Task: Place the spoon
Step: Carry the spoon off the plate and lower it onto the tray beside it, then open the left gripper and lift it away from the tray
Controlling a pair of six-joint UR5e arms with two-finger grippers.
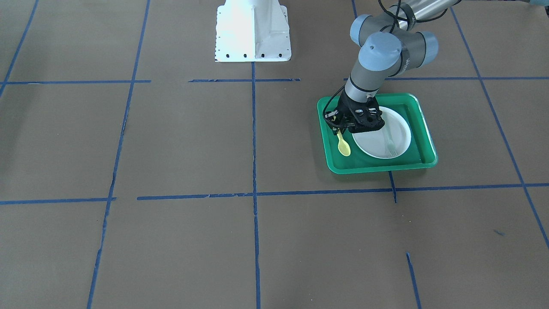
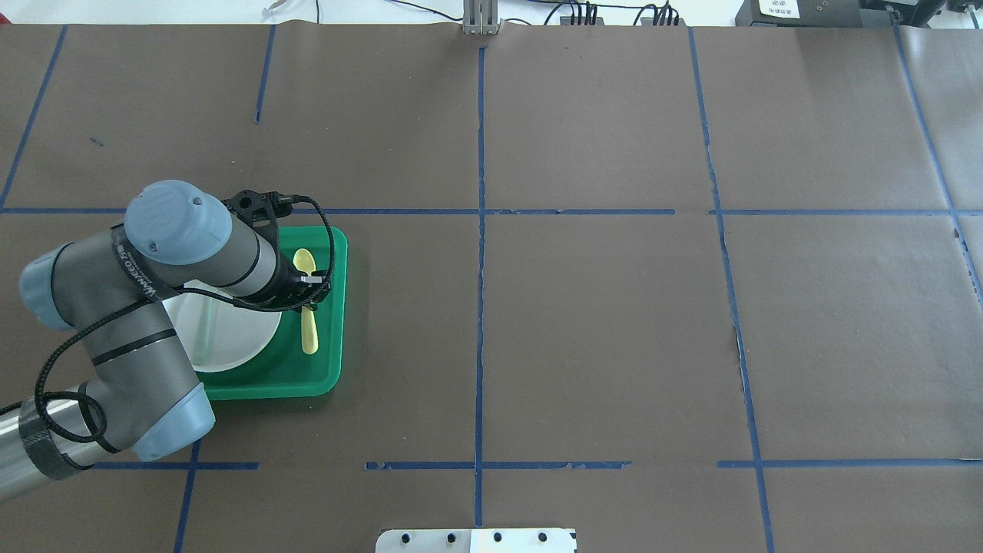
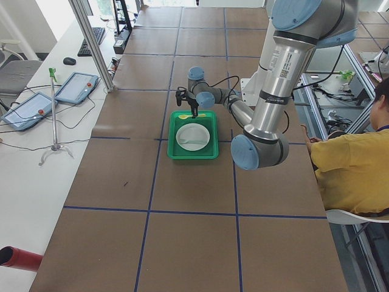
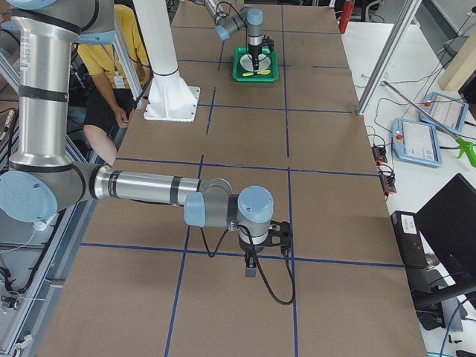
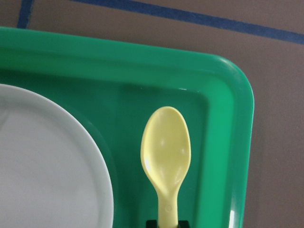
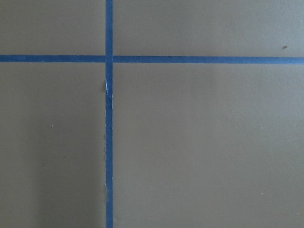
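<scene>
The small yellow spoon (image 5: 166, 152) lies along the floor of a green tray (image 1: 377, 168), in the strip between the tray's wall and a white plate (image 1: 386, 137). Its bowl points away from the robot. My left gripper (image 2: 307, 296) stands low over the tray with its fingertips on both sides of the spoon's (image 2: 309, 334) handle, opening. The spoon's bowl (image 1: 343, 147) sticks out below the fingers. My right gripper (image 4: 251, 269) hangs over bare table far from the tray, and I cannot tell whether it is open or shut.
A pale grey-green fork (image 1: 391, 146) lies on the plate. The table is brown paper with a blue tape grid. The white robot base (image 1: 253, 32) stands at the table's edge. A person in yellow (image 3: 355, 170) sits beside the table.
</scene>
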